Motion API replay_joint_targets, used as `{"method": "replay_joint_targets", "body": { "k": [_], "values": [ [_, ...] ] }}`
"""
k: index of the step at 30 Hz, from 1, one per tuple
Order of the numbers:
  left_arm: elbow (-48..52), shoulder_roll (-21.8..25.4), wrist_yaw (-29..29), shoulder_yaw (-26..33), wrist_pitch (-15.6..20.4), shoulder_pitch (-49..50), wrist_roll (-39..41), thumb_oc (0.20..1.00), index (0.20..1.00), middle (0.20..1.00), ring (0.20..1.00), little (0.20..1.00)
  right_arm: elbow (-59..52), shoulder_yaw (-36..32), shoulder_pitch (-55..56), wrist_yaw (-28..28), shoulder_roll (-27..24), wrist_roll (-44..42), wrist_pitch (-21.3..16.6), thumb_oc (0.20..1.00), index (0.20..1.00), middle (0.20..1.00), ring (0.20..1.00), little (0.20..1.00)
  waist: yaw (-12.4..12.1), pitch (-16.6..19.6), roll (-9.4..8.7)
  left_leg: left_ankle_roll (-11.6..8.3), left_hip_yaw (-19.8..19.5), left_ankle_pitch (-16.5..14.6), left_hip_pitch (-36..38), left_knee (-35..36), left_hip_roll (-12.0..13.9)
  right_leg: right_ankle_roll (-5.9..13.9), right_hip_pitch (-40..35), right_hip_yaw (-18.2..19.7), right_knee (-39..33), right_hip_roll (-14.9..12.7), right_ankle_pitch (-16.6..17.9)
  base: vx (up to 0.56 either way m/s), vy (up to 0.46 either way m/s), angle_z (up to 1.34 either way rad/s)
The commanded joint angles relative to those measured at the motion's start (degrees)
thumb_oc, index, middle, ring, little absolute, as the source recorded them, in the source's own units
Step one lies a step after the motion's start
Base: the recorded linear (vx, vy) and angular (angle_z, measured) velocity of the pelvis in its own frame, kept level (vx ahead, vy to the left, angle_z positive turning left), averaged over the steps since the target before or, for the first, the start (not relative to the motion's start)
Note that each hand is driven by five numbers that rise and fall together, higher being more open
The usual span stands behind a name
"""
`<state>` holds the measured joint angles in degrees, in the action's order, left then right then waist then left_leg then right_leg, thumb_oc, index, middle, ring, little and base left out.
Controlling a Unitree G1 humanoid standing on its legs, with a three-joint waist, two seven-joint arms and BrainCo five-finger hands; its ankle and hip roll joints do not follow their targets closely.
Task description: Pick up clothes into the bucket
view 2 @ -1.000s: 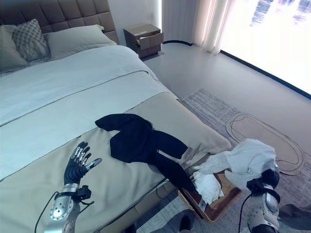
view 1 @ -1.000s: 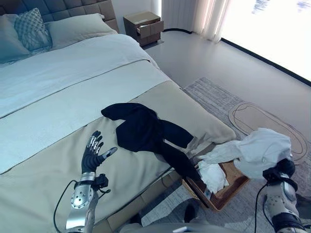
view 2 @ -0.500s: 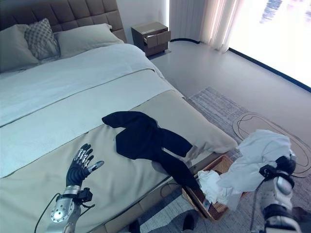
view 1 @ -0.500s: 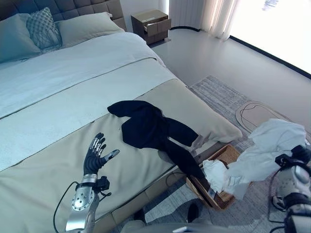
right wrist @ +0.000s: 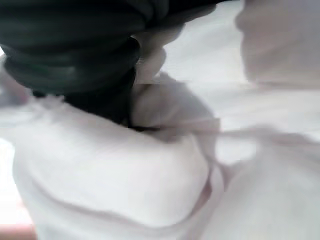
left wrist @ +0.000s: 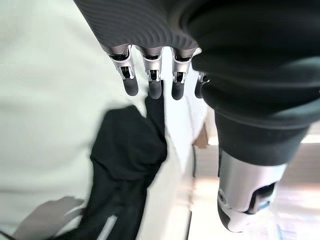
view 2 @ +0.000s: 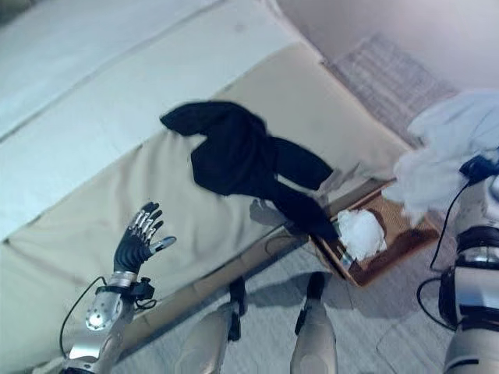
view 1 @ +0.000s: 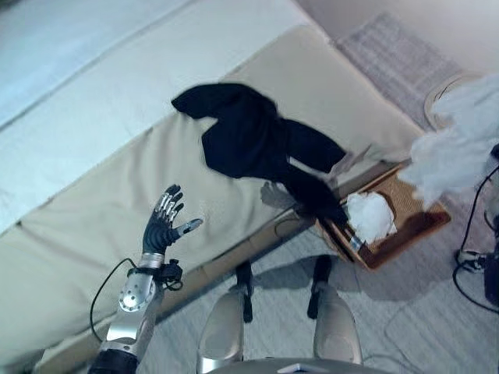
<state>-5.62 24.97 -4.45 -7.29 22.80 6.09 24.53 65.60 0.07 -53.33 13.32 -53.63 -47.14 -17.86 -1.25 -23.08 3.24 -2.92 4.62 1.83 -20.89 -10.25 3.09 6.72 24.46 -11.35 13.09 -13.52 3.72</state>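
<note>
A black garment [view 1: 249, 140] lies spread on the beige bed cover, one leg trailing off the bed's edge toward a brown wicker basket [view 1: 407, 248] on the floor. A crumpled white cloth [view 1: 369, 216] sits in the basket. My right hand [view 2: 475, 166] holds a large white garment [view 1: 456, 152] bunched in the air, above and to the right of the basket; in the right wrist view the white garment [right wrist: 125, 175] wraps round the hand. My left hand [view 1: 160, 230] hovers open over the bed cover, left of the black garment [left wrist: 125, 160] and apart from it.
The bed [view 1: 93, 117] takes up the left and the middle, its lower edge running diagonally past the basket. A grey patterned rug [view 1: 405, 47] lies on the floor beyond the basket. Pale floor stretches below the bed's edge.
The camera has tilted down toward the bed's edge and the floor. My right hand has carried the white garment rightward, off the basket. The left hand stays open over the cover.
</note>
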Motion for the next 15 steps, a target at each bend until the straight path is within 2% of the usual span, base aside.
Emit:
{"method": "replay_joint_targets", "body": {
  "k": [1,3,6,7,8,9,10,12,13,15],
  "values": [
    [5.9,3.4,-1.9,1.3,4.2,1.8,1.5,1.0,1.0,1.0,1.0,1.0,2.6,7.6,-10.8,2.3,-5.6,0.5,-2.0,0.2,0.2,0.2,0.2,0.2,-1.0,4.0,-2.81,-2.33,-2.8,-2.6,-7.3,-9.6,2.2,3.48,2.6,3.8,6.4,-2.3,-1.5,-0.07,-0.022,0.03],
    [7.9,3.8,-2.3,1.4,4.1,1.7,2.2,1.0,1.0,1.0,1.0,1.0,7.0,12.3,-18.5,2.6,-6.6,0.7,-0.4,0.2,0.2,0.2,0.2,0.2,-1.4,4.2,-2.29,-2.43,-3.0,-3.2,-10.4,-12.1,2.3,3.22,5.7,4.1,9.1,-2.4,-2.5,-0.07,-0.033,0.05],
    [10.3,4.5,-3.0,1.6,4.3,1.1,1.8,1.0,1.0,1.0,1.0,1.0,9.4,14.9,-22.5,3.4,-5.2,2.2,0.6,0.2,0.2,0.2,0.2,0.2,-2.2,3.8,-1.57,-2.38,-3.5,-3.8,-14.0,-15.1,2.5,2.84,9.7,4.5,12.8,-2.6,-3.5,-0.08,-0.033,0.07],
    [10.6,2.6,-3.6,1.9,4.1,0.8,2.0,1.0,1.0,1.0,1.0,1.0,6.6,9.9,-13.8,3.3,-1.0,0.6,-1.9,0.2,0.2,0.2,0.2,0.2,-1.7,3.6,-0.77,-2.24,-3.5,-4.7,-15.7,-16.8,2.5,2.8,11.4,5.2,14.5,-2.4,-4.3,-0.08,-0.017,0.08],
    [10.3,3.1,-4.0,2.1,4.7,0.5,1.1,1.0,1.0,1.0,1.0,1.0,4.0,8.7,-12.3,2.5,-0.3,0.3,-2.3,0.2,0.2,0.2,0.2,0.2,-1.7,3.2,-0.57,-2.32,-3.4,-4.8,-16.6,-17.6,2.6,2.57,12.4,5.3,15.5,-2.4,-4.6,-0.11,-0.002,0.07],
    [10.3,3.0,-5.3,2.8,5.6,-0.7,2.2,1.0,1.0,1.0,1.0,1.0,2.2,10.1,-14.5,4.6,-1.0,1.3,-2.8,0.2,0.2,0.2,0.2,0.2,-1.9,3.1,-0.47,-2.37,-3.6,-5.3,-19.0,-19.1,2.5,2.43,15.0,5.6,17.6,-2.5,-5.2,-0.12,-0.005,0.05],
    [11.3,1.3,-5.9,3.6,5.4,-0.9,2.6,1.0,1.0,1.0,1.0,1.0,2.4,7.9,-9.9,4.6,0.7,0.1,-3.9,0.2,0.2,0.2,0.2,0.2,-1.3,2.6,0.16,-2.28,-3.5,-5.3,-20.0,-19.5,2.5,2.3,16.2,5.9,18.2,-2.4,-5.2,-0.08,-0.006,-0.01],
    [12.0,2.2,-6.2,3.7,5.8,-0.2,1.7,1.0,1.0,1.0,1.0,1.0,0.3,6.2,-7.9,3.3,0.7,-0.7,-3.9,0.2,0.2,0.2,0.2,0.2,-1.4,2.5,0.07,-2.33,-3.6,-5.5,-21.4,-20.7,2.4,2.13,17.8,6.3,19.4,-2.3,-5.5,-0.08,0.001,-0.03],
    [12.0,2.1,-7.7,4.4,6.7,-0.2,2.2,1.0,1.0,1.0,1.0,1.0,-1.0,4.9,-6.9,5.2,1.1,-0.2,-4.4,0.2,0.2,0.2,0.2,0.2,-1.1,1.9,0.26,-2.38,-3.6,-5.6,-23.7,-21.8,2.5,1.97,20.1,6.9,20.6,-2.4,-5.6,-0.1,0.012,0.03],
    [13.3,2.2,-8.4,4.3,7.3,-0.6,2.5,1.0,1.0,1.0,1.0,1.0,0.0,5.8,-7.9,5.5,0.8,0.9,-4.1,0.2,0.2,0.2,0.2,0.2,-1.2,1.6,0.83,-2.3,-3.8,-5.7,-26.2,-23.0,2.2,1.92,22.8,7.4,22.0,-2.4,-5.8,-0.09,0.012,-0.1]
  ]
}}
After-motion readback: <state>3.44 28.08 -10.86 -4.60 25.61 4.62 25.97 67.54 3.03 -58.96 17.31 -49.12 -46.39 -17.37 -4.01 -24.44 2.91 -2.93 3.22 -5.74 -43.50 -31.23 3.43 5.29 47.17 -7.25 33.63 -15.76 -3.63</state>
